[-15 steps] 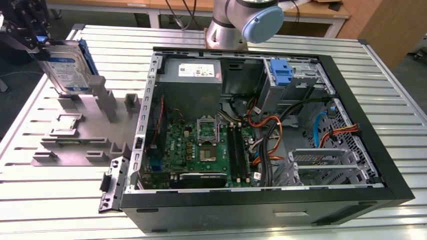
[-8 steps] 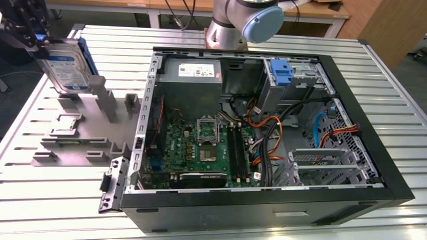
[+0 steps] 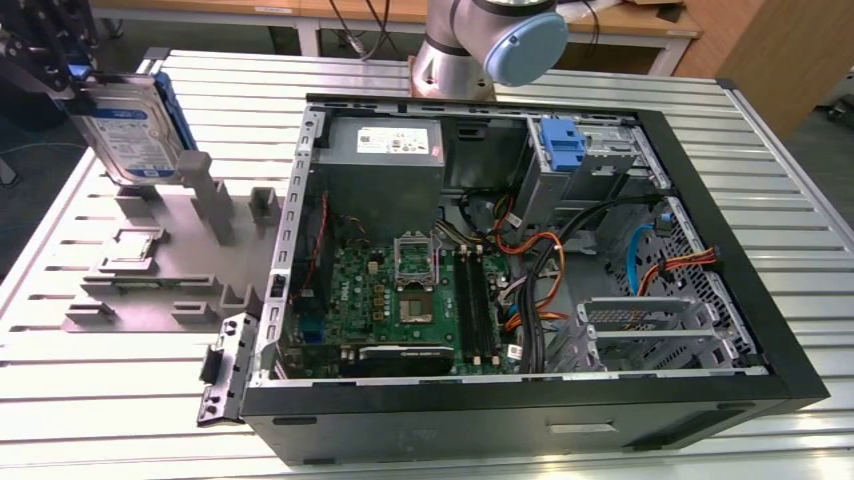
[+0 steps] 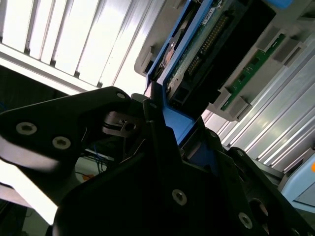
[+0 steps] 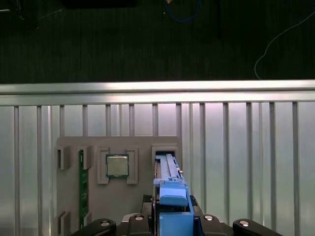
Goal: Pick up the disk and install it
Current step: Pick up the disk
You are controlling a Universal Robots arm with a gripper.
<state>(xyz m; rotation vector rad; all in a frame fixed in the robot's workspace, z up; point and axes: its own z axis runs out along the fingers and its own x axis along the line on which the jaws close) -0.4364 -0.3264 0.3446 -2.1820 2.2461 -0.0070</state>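
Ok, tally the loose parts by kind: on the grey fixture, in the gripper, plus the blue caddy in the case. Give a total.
disk: 1
processor: 1
memory stick: 1
blue caddy: 1
Total: 4

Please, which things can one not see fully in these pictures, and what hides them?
1. Exterior view: the claw holding the disk is cut off by the picture's top-left edges.
2. First wrist view: the disk covers part of the slot beneath it in the grey holder.
3. Second wrist view: the claw's black body hides the disk's near end.
4. Exterior view: the metal cage hides the lower part of the blue caddy.
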